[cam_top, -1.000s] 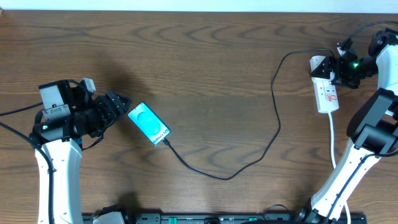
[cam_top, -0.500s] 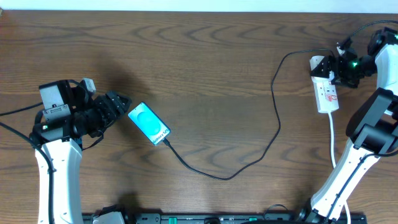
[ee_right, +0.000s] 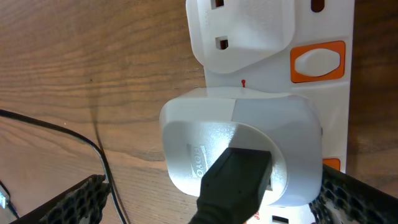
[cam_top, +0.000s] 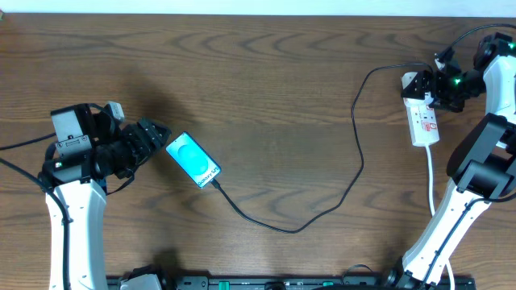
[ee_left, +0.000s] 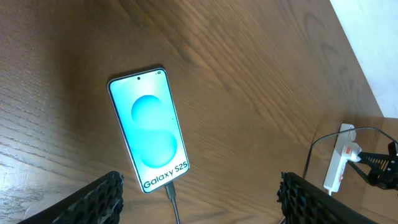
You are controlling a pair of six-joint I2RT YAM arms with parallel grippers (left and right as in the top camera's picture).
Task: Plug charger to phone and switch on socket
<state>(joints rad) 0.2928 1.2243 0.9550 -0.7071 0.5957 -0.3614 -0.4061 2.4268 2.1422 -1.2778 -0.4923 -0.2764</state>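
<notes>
Both hands open; right hand over the socket, switch judged not yet pressed.
Right hand [cam_top: 429, 87] hangs with jaws wide over the plug end of the socket [cam_top: 424, 121]. Left hand [cam_top: 157, 134], also open and empty, hangs well above the table beside the top end of the phone [cam_top: 193, 159], away from where the charger [cam_top: 355, 173] tip meets its lower edge. Judgement: the strip is light and may skid. The orange switch [ee_right: 317, 62] looks a small stiff rocker; press straight down with one fingertip, clear of the white adapter [ee_right: 239, 143].

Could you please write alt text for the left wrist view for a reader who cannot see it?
A phone with a light-blue "Galaxy S25" screen lies flat on a wooden table, a black charger cable meeting its bottom edge. The open left pincer frames the bottom corners, touching nothing; a white power strip lies far right.
</notes>
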